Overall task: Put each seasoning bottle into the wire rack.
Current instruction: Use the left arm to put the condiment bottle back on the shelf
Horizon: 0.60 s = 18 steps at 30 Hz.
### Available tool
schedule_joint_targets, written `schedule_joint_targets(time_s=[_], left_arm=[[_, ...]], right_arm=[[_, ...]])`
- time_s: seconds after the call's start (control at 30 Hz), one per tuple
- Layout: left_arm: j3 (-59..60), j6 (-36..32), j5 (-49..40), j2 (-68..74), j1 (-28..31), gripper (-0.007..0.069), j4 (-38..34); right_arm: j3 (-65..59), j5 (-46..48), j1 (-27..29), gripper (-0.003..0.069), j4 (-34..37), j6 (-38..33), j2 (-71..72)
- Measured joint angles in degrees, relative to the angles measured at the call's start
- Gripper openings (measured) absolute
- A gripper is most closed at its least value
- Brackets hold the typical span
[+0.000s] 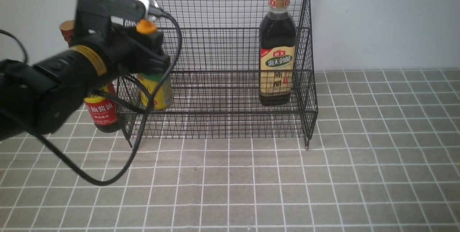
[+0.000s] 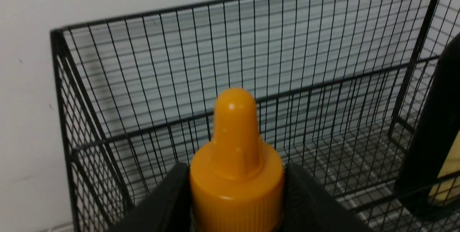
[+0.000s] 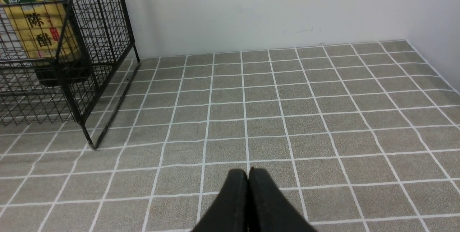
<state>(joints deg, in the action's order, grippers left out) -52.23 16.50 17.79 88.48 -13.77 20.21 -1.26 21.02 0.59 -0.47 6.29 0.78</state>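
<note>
Toward the left of the front view, the left claw (image 1: 152,54) is clamped on the neck of the short orange-nozzle bottle (image 1: 158,93). In the left wrist view, its black fingers (image 2: 169,203) press on either side of the ribbed orange cap. This bottle is upright at the left end of the wire rack (image 1: 219,63), with its yellow-green label behind the front mesh. Whether its base rests on the tier cannot be told. At the rack's right end, the tan-capped bottle (image 1: 277,45) stands upright on what looks like the lower front tier. Outside the rack, just beside its left wall, the red-necked bottle (image 1: 102,113) stands on the tiled tabletop (image 1: 251,181), largely hidden by the arm. Seen only in its wrist view, the right claw (image 3: 248,189) is closed and empty over bare tiles, apart from the rack's leg.
</note>
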Motion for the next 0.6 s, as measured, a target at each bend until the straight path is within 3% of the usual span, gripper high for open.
schedule_joint_targets(time_s=[0.47,0.6], left_arm=[[-0.4,1.0,-4.7,4.4,-0.2,0.0291,-1.3],[-0.5,1.1,-7.5,4.3,-0.2,0.0359,-1.4]], right_arm=[[0.0,0.0,0.0,-0.0012,0.5,0.0,0.0],[0.0,0.0,0.0,-0.0012,0.5,0.0,0.0]])
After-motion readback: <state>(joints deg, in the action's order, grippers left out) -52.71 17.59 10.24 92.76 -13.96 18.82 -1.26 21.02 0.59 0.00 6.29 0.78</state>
